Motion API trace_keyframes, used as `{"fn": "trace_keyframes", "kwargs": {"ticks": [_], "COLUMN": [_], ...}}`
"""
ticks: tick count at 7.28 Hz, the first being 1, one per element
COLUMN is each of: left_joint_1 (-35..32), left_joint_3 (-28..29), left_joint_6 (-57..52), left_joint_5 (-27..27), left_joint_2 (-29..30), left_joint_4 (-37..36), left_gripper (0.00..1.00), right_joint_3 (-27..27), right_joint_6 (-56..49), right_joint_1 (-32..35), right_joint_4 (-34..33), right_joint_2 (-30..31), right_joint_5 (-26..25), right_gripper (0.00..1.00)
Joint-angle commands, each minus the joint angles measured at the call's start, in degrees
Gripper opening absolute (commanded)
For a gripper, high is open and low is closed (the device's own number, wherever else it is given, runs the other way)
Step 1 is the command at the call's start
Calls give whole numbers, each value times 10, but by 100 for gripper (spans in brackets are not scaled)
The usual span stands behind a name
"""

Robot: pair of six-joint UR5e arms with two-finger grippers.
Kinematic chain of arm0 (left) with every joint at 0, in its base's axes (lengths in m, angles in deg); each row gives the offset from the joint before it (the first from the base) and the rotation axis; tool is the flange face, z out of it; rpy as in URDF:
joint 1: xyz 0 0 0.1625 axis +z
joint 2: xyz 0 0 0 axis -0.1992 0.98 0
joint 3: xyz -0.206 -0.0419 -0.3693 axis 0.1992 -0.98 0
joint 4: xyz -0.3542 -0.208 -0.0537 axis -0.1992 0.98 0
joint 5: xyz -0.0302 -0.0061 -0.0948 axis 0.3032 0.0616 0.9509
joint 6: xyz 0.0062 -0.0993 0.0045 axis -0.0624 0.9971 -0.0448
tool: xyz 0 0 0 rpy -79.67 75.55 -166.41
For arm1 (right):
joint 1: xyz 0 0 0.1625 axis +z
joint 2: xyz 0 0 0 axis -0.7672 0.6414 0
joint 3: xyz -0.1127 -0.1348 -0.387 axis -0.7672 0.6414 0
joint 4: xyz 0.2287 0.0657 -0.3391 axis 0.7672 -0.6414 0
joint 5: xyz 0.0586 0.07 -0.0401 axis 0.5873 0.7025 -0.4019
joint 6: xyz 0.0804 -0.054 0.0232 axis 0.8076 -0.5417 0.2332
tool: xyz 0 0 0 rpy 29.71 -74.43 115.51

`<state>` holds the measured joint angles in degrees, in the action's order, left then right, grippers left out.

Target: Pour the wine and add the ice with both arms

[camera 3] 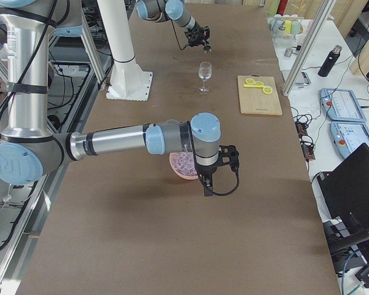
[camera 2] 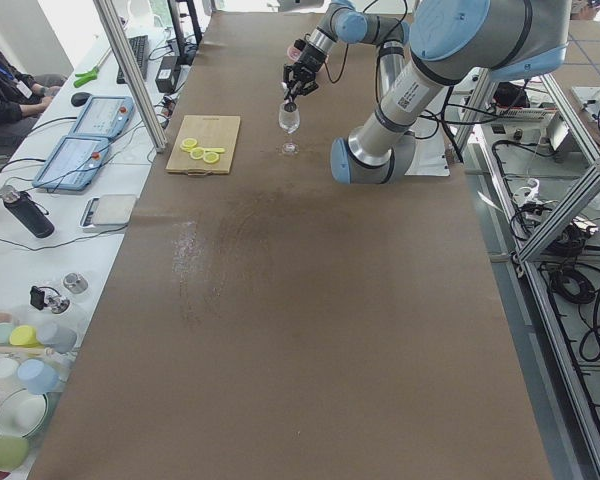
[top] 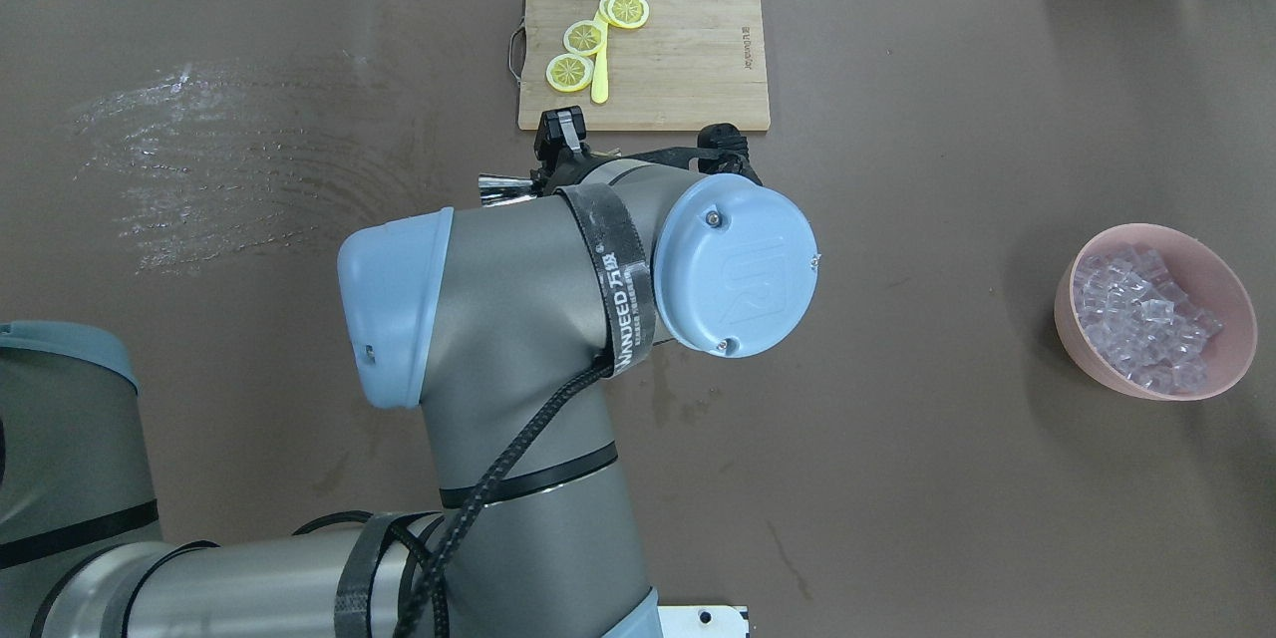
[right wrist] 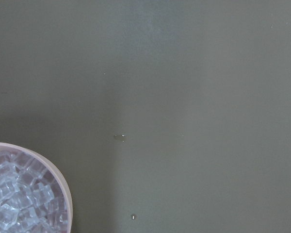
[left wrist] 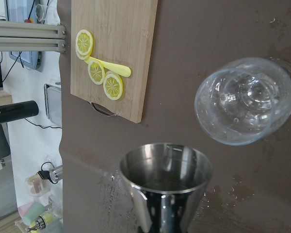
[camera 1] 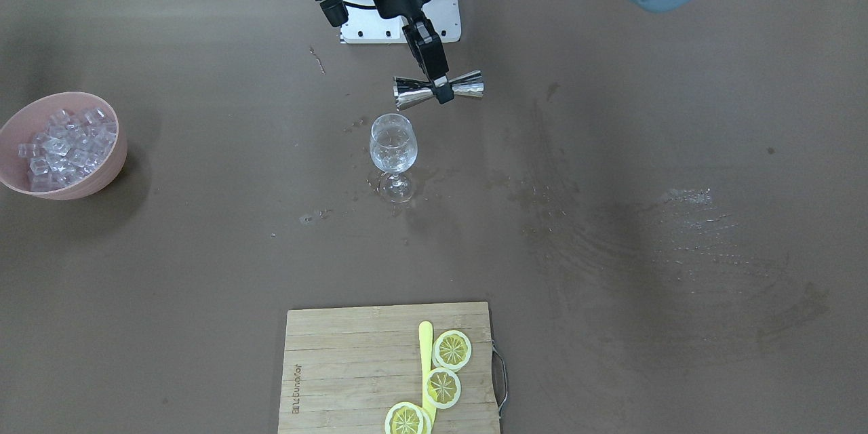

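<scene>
My left gripper (camera 1: 442, 89) is shut on the waist of a steel jigger (camera 1: 439, 89), tipped on its side just behind and above the rim of the clear wine glass (camera 1: 392, 144). In the left wrist view the jigger's mouth (left wrist: 166, 165) is beside the glass bowl (left wrist: 245, 101). The overhead view hides the glass behind my left arm; only the jigger's end (top: 501, 185) shows. The ice (camera 1: 64, 146) fills a pink bowl (camera 1: 112, 166) far to the glass's side. My right gripper (camera 3: 207, 184) hangs beside that bowl (camera 3: 183, 165); whether it is open or shut I cannot tell.
A wooden cutting board (camera 1: 352, 366) with lemon slices (camera 1: 451, 350) and a yellow stick lies on the operators' side of the glass. Wet drops surround the glass foot, and a wet smear (camera 1: 692, 217) marks the table on my left. The white base block (camera 1: 393, 27) stands behind the jigger.
</scene>
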<state>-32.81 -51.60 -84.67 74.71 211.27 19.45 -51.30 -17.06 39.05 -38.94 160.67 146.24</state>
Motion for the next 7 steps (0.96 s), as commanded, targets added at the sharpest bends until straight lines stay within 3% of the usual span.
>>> {"fn": "trace_keyframes", "kwargs": {"ticks": [1,3,5,7], "left_joint_1": [1,0,-11,-53], "left_joint_3": [-14,-45,-87,-117], "left_joint_6": [1,-3,-3,0], "left_joint_5": [3,8,64,149], "left_joint_2": [-3,-19,-22,-70], "left_joint_4": [9,58,72,155], "left_gripper": [0,0,0,0], "right_joint_3": [0,-1,-3,-3], "right_joint_6": [0,0,0,0], "right_joint_1": [1,1,1,1], "right_joint_4": [0,0,0,0], "right_joint_2": [0,0,-1,-1], "right_joint_5": [0,-1,-1,-1], "right_gripper": [100,100,100,100]}}
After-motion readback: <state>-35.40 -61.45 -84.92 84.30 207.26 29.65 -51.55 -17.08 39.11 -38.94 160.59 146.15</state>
